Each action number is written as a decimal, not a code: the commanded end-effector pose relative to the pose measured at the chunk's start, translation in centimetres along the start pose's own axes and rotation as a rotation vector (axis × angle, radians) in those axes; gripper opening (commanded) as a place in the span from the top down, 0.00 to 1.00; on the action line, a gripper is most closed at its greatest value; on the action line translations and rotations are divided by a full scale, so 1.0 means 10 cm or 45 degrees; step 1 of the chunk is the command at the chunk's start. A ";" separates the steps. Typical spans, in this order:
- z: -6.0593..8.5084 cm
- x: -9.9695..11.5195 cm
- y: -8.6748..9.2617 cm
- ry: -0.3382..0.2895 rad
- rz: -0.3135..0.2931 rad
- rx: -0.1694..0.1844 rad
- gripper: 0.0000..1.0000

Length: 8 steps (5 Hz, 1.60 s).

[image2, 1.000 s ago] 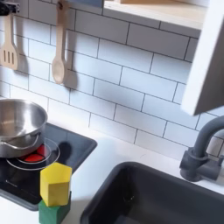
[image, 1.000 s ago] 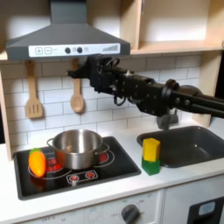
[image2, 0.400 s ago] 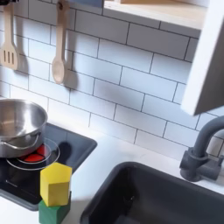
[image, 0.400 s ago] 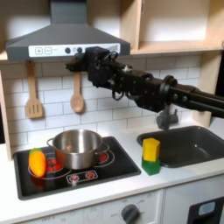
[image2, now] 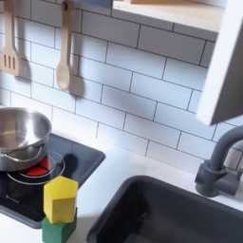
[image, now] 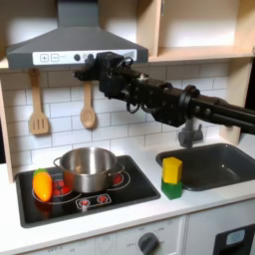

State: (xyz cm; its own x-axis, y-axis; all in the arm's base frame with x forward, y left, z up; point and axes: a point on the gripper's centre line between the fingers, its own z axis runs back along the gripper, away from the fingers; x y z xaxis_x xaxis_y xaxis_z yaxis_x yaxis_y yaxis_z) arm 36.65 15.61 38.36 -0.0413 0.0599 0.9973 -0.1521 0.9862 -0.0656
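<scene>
Hovering high near the grey range hood point(image: 75, 45), the black end effector point(image: 88, 68) sits just above the wooden spoon point(image: 88, 108) hanging on the white tile wall; jaw state cannot be made out, too dark and small. Nothing visibly held.

Wooden slotted spatula point(image: 38, 110) hangs to the spoon's left in the first exterior view. Both are smooth pale wood, long handles, and both show in the second exterior view too: spoon point(image2: 64, 52), spatula point(image2: 9, 47).

Below: shiny round steel pot point(image: 88, 167) on the black glossy cooktop point(image: 120, 194), over a red burner ring. Pot interior looks empty. Orange rounded plastic piece point(image: 42, 184) is at the pot's left, touching or just beside it.

Yellow block stacked on a green block point(image: 172, 177) stands on the white tabletop point(image: 199, 204) between cooktop and dark rectangular sink basin point(image: 214, 164). Dark grey curved faucet point(image2: 223, 161) at the sink's rim.
</scene>
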 end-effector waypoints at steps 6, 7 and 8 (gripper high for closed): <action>-0.15 -0.03 -0.12 -0.006 0.029 -0.048 1.00; -0.18 -0.02 -0.12 -0.011 0.029 -0.048 1.00; -0.25 -0.07 -0.17 0.010 0.039 -0.068 1.00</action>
State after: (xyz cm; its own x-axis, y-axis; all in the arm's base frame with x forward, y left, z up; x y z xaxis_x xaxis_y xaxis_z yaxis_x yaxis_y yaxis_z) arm 39.21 14.49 38.04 -0.0444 0.0898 0.9950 -0.1047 0.9900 -0.0940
